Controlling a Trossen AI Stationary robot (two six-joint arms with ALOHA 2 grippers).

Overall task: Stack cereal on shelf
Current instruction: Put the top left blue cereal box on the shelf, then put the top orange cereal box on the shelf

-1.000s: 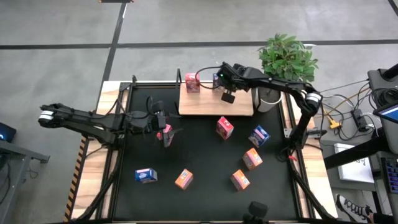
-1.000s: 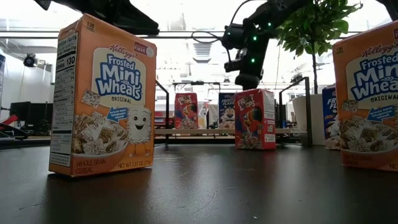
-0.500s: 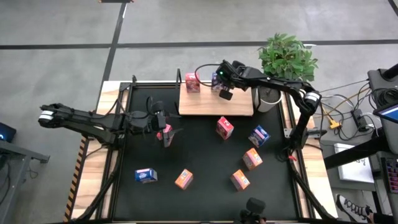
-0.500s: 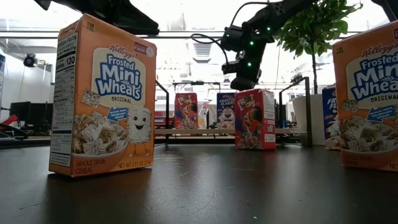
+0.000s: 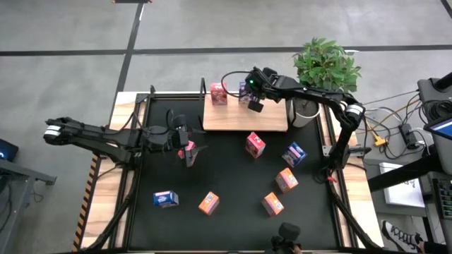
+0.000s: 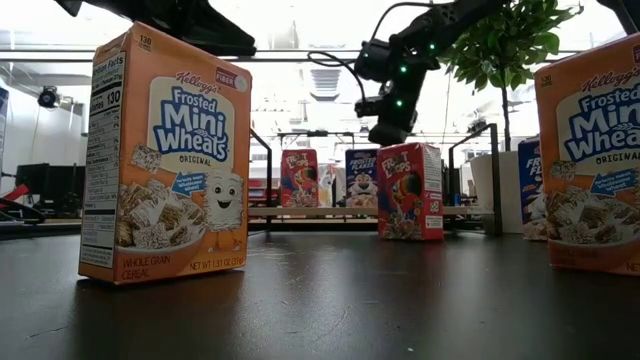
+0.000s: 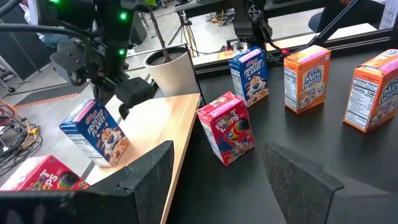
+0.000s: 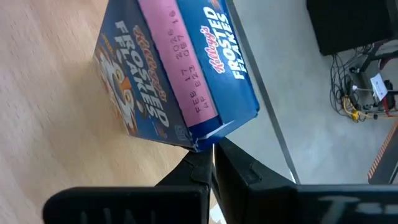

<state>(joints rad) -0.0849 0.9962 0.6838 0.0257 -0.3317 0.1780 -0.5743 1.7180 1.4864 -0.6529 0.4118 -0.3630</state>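
The shelf [image 5: 233, 118] is a light-wood board at the table's far edge. A red cereal box [image 5: 219, 93] and a blue Frosted Flakes box [image 5: 244, 89] stand upright on it. My right gripper [image 8: 210, 163] is shut and sits at the blue box's [image 8: 180, 74] upper corner, on its near-right side. My left gripper [image 7: 217, 180] hovers open over the table's left part and looks toward the shelf. Another red box [image 5: 189, 153] shows right beside it from above. I cannot tell whether that box is touched. My right gripper has its shut fingertips [image 8: 202, 155] against the blue box's top corner [image 8: 198, 142], on the side toward the table's right. The fingers slant down from the near right. The box stands upright on the shelf board.
Loose boxes stand on the black table: red [image 5: 254, 144], blue [image 5: 294, 154], orange [image 5: 286, 180], orange [image 5: 272, 204], orange [image 5: 208, 203], blue [image 5: 165, 199]. A potted plant [image 5: 321, 67] stands just right of the shelf. The shelf's near half is bare wood.
My right gripper has moved from above the shelf's middle toward the far edge and a little left, and has closed in on the blue box's top corner. My left arm has kept still.
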